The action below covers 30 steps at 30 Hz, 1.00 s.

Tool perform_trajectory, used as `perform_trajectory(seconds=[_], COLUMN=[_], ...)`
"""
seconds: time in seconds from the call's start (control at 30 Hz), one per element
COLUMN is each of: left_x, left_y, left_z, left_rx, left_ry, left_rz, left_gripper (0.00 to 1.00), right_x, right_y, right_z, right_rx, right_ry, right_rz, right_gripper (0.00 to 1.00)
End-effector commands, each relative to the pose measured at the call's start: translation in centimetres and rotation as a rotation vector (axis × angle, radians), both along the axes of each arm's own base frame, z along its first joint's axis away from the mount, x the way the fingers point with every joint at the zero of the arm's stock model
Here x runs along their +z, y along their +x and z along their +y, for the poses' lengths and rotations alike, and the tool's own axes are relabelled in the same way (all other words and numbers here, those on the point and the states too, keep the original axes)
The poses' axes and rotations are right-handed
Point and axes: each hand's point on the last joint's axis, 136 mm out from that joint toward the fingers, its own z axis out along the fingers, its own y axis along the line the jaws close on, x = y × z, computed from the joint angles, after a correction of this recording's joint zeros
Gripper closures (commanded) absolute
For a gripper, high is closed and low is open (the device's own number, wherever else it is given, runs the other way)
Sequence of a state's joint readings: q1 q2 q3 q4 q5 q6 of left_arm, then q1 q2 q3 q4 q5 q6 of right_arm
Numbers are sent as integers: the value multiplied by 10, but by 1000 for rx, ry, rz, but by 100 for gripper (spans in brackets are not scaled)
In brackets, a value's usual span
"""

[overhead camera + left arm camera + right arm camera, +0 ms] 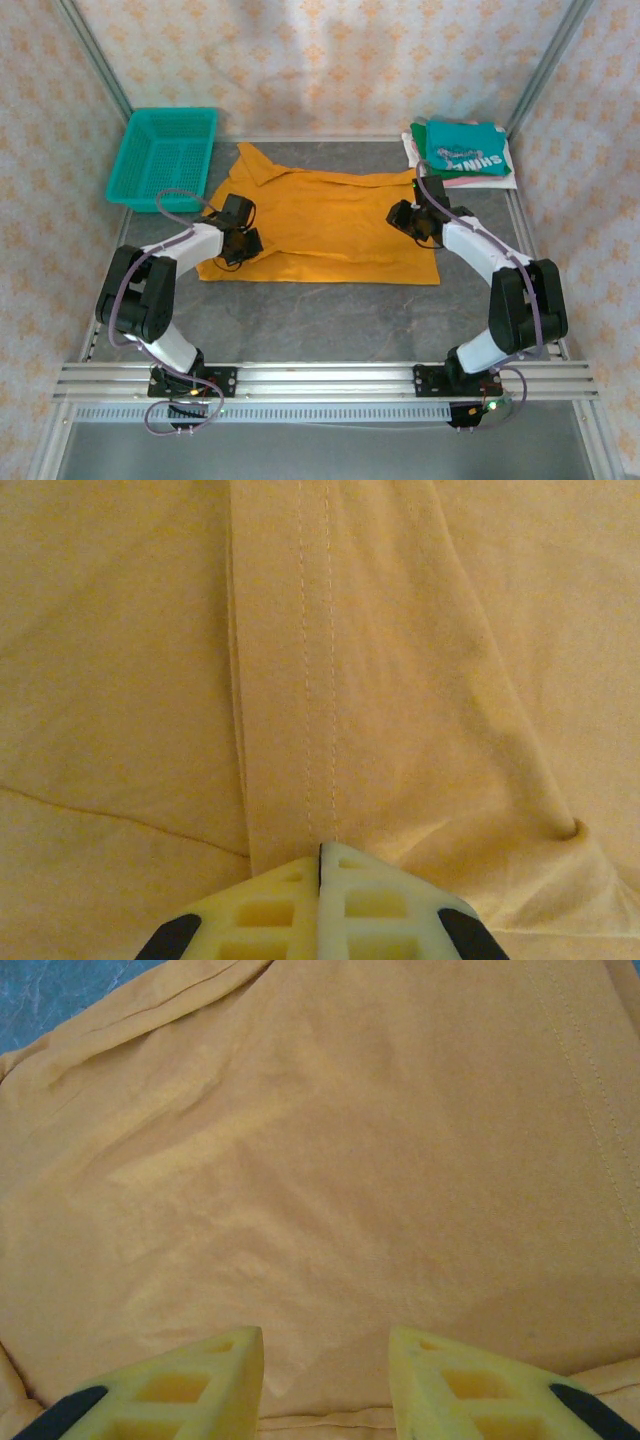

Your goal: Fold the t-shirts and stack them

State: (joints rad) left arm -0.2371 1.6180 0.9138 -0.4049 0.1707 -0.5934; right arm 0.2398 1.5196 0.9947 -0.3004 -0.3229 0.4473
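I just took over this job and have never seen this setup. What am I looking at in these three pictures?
Two robot arms stand at the near edge of the table. The wide picture looks down from above and behind; each close-up comes from a wrist camera. An orange t-shirt lies spread out, folded shirts are stacked back right, and a teal basket sits back left. The left gripper is shut, apparently just over the shirt's stitched hem; the right gripper is open above the cloth.
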Motion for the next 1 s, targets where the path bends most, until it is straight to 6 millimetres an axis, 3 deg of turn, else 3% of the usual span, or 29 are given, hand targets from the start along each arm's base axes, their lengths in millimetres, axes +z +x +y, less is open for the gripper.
perform_trajectory(seconds=[0.0,0.13,0.23,0.3,0.37,0.47,0.67,0.87,0.97], left_x=[26,31,32,31,27,18,3,-4,1], left_y=[6,2,-9,-15,-15,-11,-5,-2,-2], left_z=[6,9,24,29,30,21,8,2,4], left_rx=[-8,21,65,77,79,51,10,1,4], left_ry=[82,83,128,131,110,68,70,58,71], left_rz=[-59,-73,-88,-87,-86,-69,-36,-27,-37], left_gripper=[100,100,80,79,65,61,65,88,91], right_x=[5,6,5,4,3,0,3,1,0], right_y=[4,5,5,6,7,9,11,8,7], right_z=[1,2,2,4,4,7,10,8,9], right_rx=[12,18,16,23,29,42,52,46,47], right_ry=[-8,-11,-9,-5,-8,0,8,3,6], right_rz=[-21,-18,-15,-14,-13,-11,-20,-11,-8], right_gripper=[62,62,61,61,61,61,61,60,60])
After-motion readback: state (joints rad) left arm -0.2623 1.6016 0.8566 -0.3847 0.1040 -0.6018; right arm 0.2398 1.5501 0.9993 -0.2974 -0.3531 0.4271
